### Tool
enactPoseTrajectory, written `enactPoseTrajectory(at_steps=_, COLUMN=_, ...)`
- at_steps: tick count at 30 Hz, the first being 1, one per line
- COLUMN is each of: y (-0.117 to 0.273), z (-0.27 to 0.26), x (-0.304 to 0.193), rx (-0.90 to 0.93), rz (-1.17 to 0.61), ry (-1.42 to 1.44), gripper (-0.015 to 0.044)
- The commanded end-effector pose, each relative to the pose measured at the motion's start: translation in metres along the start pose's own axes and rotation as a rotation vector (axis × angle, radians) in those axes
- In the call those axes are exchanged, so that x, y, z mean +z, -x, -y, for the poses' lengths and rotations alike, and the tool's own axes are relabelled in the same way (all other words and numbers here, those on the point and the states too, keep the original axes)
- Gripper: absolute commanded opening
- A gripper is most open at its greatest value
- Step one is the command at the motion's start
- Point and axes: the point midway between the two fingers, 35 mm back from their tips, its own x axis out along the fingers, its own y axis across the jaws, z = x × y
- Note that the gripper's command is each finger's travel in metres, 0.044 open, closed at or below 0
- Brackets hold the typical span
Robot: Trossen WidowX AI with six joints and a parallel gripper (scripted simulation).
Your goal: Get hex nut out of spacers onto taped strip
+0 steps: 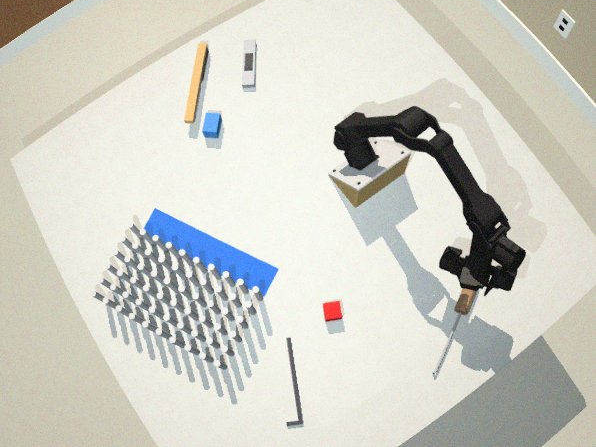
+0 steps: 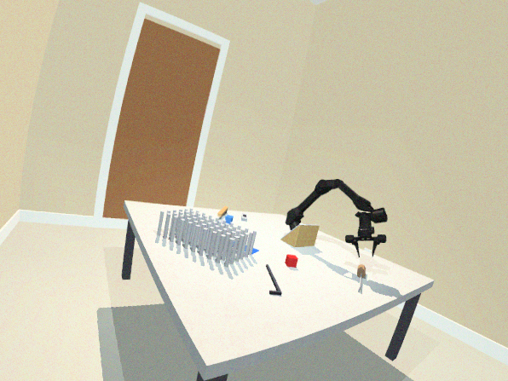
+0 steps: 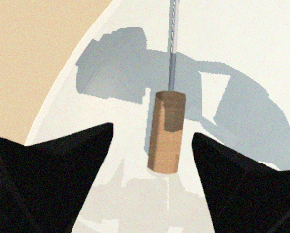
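Above the wooden handle [image 1: 465, 301] [image 2: 361, 270] [image 3: 167, 132] at right, the gripper [image 1: 470, 285] [image 2: 366, 256] [image 3: 153, 134] hangs partly open, apparently lined up to grasp it.

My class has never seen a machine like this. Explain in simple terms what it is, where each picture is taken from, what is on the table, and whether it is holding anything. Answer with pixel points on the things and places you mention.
The machine is a black robot arm ending in a two-fingered gripper [image 1: 465, 296] [image 2: 366, 256] [image 3: 153, 134]. One picture looks down from above, one looks across the room, and one comes from the arm's wrist, looking past its fingers.

On the table [image 1: 280, 169] [image 2: 204, 314] stand rows of metal spacers [image 1: 172, 289] [image 2: 209, 238], beside a blue strip [image 1: 215, 249] [image 2: 252, 251]. There are also a dark L-shaped tool [image 1: 294, 381] [image 2: 274, 279], a red block [image 1: 332, 311] [image 2: 291, 261], a blue block [image 1: 212, 124] [image 2: 229, 219], an orange bar [image 1: 196, 83] [image 2: 222, 211], a small grey object [image 1: 249, 63] [image 2: 244, 216] and a thin tool with a wooden handle [image 1: 465, 301] [image 2: 361, 271] [image 3: 167, 147].

Nothing is held: the gripper is open above that handle.
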Motion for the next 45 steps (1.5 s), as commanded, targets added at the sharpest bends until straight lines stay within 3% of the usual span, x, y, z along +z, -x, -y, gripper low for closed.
enactPoseTrajectory(at_steps=1, y=-0.001, z=0.001, x=0.0, rx=-0.005, rz=0.002, ry=-0.003, gripper=0.028)
enactPoseTrajectory(at_steps=45, y=-0.062, z=0.02, x=-0.027, rx=-0.004, rz=0.002, ry=-0.002, gripper=0.028)
